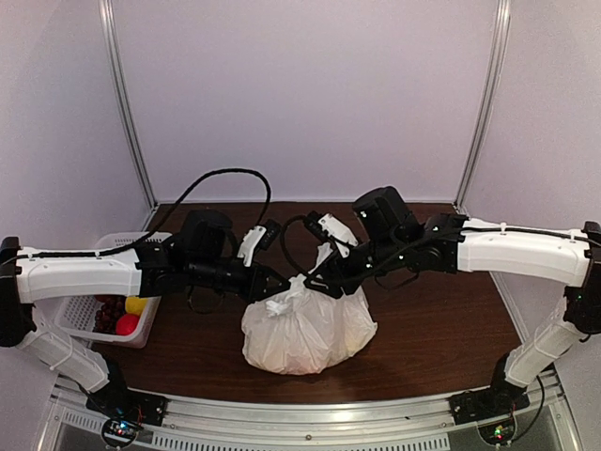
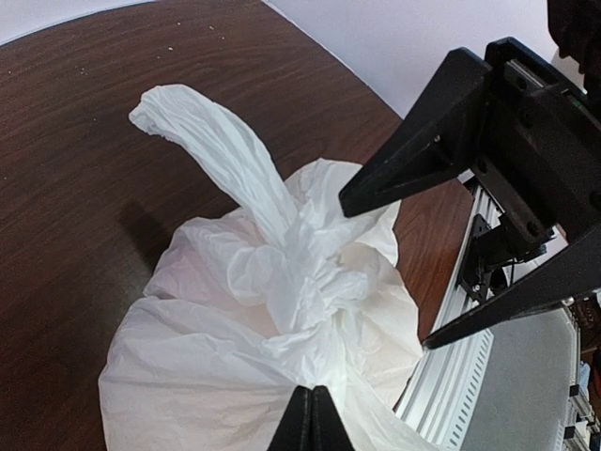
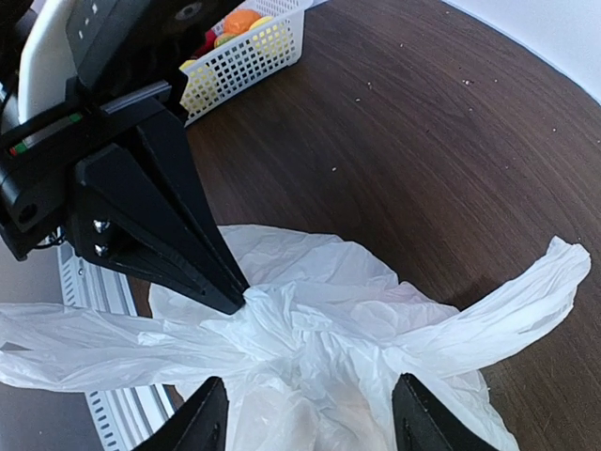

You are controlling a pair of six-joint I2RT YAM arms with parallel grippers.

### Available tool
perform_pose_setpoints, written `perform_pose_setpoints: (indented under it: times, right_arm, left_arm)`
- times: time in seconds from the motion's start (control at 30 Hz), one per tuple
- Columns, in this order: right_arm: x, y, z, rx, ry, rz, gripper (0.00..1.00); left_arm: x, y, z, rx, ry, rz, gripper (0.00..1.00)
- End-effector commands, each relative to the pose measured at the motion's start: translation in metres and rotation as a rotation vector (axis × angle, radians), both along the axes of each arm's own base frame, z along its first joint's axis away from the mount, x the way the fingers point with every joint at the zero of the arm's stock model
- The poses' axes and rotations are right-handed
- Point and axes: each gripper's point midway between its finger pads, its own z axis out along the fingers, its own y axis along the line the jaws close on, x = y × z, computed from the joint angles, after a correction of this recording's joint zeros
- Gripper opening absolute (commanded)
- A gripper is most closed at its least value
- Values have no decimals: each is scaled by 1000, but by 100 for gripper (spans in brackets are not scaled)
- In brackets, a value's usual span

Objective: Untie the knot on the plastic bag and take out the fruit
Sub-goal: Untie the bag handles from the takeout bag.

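The white plastic bag sits tied on the brown table's middle. Its knot is a twisted lump on top, with one long handle end sticking up. My left gripper is shut, pinching bag plastic just beside the knot. My right gripper is open and hovers over the knot, its fingers straddling it without touching. The left gripper's shut fingers show in the right wrist view. The fruit inside the bag is hidden.
A white slatted basket stands at the table's left edge, holding red and yellow fruit and dark grapes; it also shows in the right wrist view. A metal rail runs along the near edge. Both arms crowd over the bag.
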Motion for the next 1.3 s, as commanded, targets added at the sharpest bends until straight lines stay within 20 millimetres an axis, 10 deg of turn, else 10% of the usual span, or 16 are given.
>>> perform_pose_setpoints:
  times: [0.0, 0.6, 1.27]
  right_arm:
    - [-1, 0, -6, -47, -9, 61, 57]
    - [12, -12, -12, 11, -53, -68, 0]
    - [22, -53, 10, 80, -138, -274, 0]
  left_arm:
    - [-1, -5, 19, -56, -51, -24, 0]
    - [2, 1, 23, -57, -61, 17, 0]
    - [16, 25, 27, -31, -85, 172, 0]
